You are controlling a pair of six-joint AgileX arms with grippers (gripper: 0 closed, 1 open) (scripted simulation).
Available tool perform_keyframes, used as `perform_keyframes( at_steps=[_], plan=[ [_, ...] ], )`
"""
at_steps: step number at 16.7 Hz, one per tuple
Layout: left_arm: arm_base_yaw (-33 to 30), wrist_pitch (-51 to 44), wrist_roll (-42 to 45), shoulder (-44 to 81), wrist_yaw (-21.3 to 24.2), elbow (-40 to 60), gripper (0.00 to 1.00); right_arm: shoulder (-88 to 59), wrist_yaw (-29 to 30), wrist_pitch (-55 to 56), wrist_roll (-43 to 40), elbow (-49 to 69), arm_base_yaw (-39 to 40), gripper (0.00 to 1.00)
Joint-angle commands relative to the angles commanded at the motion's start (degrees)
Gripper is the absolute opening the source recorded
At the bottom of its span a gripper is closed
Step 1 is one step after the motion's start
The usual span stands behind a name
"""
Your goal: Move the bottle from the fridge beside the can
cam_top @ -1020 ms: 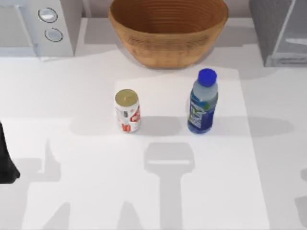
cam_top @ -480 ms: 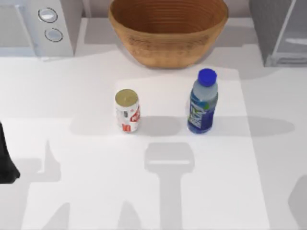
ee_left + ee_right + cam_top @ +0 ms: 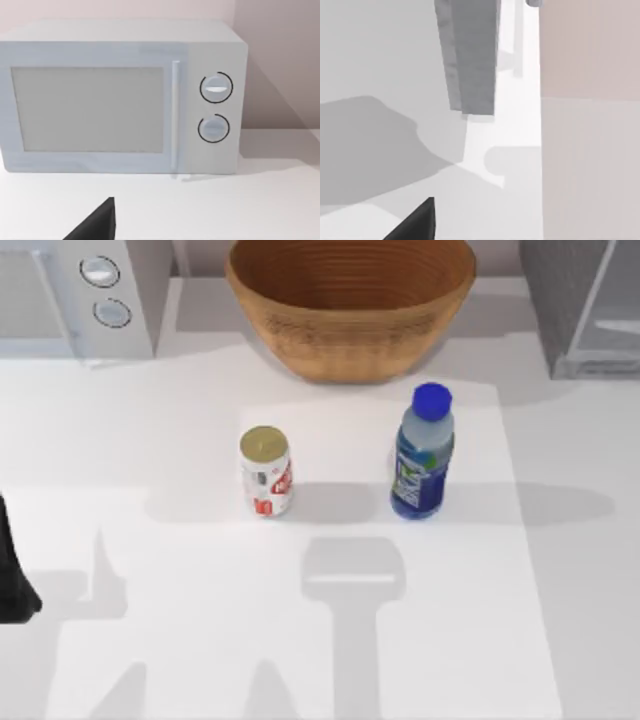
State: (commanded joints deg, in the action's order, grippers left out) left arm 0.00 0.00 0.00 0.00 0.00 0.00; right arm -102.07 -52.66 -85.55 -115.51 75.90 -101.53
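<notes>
The bottle (image 3: pixel 422 452), clear with a blue cap and blue label, stands upright on the table, right of the can (image 3: pixel 265 472) with a gap between them. The can is short and white with red marks and a gold top. At the back right corner stands the dark-grey fridge (image 3: pixel 570 300); the right wrist view shows its grey side (image 3: pixel 470 55) from close by. My left arm (image 3: pixel 12 575) rests at the table's left edge, far from both. A dark part of the left gripper (image 3: pixel 95 225) faces the microwave. A dark part of the right gripper (image 3: pixel 415 225) shows near the fridge.
A white microwave (image 3: pixel 80 290) with two round knobs sits at the back left. A large woven basket (image 3: pixel 350 300) stands at the back middle, just behind the can and bottle. The table's front half holds only shadows.
The shadow at the top view's lower right edge grew, then left the picture. Bottle, can and left arm have not moved.
</notes>
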Motion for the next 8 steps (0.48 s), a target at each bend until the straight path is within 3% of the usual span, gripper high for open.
perform_keyframes(
  at_steps=[8],
  plan=[
    [0.0,0.0,0.0,0.0,0.0,0.0,1.0,-2.3,-1.3,0.1,-2.3,0.6,-2.0,1.0]
  ],
)
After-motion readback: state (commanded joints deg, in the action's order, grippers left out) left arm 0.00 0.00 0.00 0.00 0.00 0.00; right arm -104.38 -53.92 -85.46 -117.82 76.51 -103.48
